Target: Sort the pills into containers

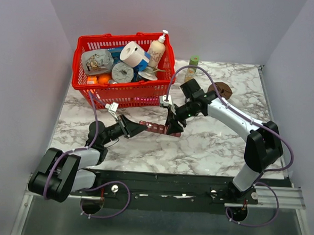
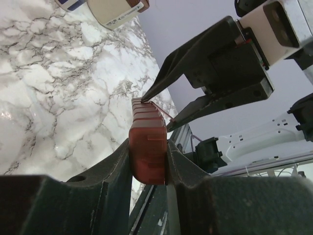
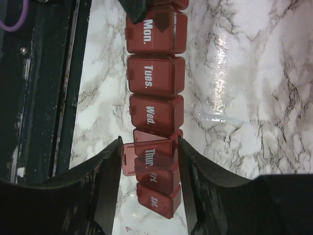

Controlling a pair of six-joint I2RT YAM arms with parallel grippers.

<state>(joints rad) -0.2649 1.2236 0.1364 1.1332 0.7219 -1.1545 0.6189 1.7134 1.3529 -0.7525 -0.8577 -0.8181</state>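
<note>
The containers are one dark red-brown pill strip (image 1: 159, 128), held level above the marble table. My left gripper (image 1: 136, 128) is shut on its left end; in the left wrist view (image 2: 148, 149) the fingers press both sides of the strip (image 2: 147, 161). My right gripper (image 1: 173, 124) is open over the strip's right part. In the right wrist view (image 3: 149, 147) its jaws stand on either side of the strip (image 3: 155, 78) at the "Thur." compartment. The Thur. lid (image 3: 146, 156) is lifted open; the Mon., Tues., Wed., Fri. and Sat. lids are closed. No pills show.
A red basket (image 1: 121, 91) of goods stands at the back left. A green-capped bottle (image 1: 192, 66) and a round brown-topped tub (image 1: 221, 90) stand behind the right arm. The tub also shows in the left wrist view (image 2: 117, 12). Bare marble lies to the right.
</note>
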